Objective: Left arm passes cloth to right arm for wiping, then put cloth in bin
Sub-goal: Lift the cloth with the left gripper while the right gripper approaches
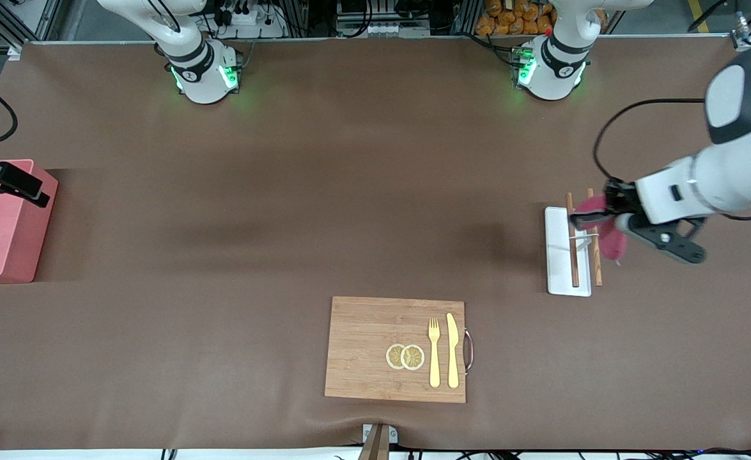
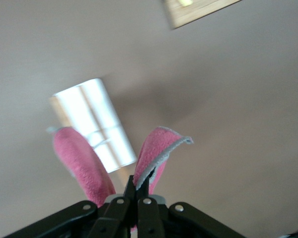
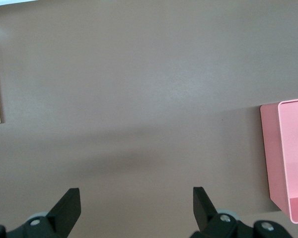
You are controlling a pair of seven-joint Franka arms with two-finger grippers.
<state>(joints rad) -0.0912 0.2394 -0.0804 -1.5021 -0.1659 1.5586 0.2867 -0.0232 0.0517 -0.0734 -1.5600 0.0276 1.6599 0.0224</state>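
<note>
The left gripper (image 1: pixel 580 220) is clamped tight on the cloth (image 1: pixel 611 243), which hangs in the air in two pink flaps right over the white tray (image 1: pixel 557 255) at the left arm's end of the table. In the left wrist view you can see the fingers (image 2: pixel 130 191) pinching the cloth (image 2: pixel 156 156) at its middle. Two brown chopsticks (image 1: pixel 572 249) lie along the tray just under it, so they're the closest thing in the way.

The right gripper (image 3: pixel 136 206) is spread wide with nothing in it, waiting over bare table beside the bin (image 1: pixel 1 220) at the right arm's end.

A wooden board (image 1: pixel 369 351) sits well apart from both, nearer the front camera, with a fork (image 1: pixel 434 351), a knife (image 1: pixel 452 348) and two lemon slices (image 1: pixel 405 356) on it.
</note>
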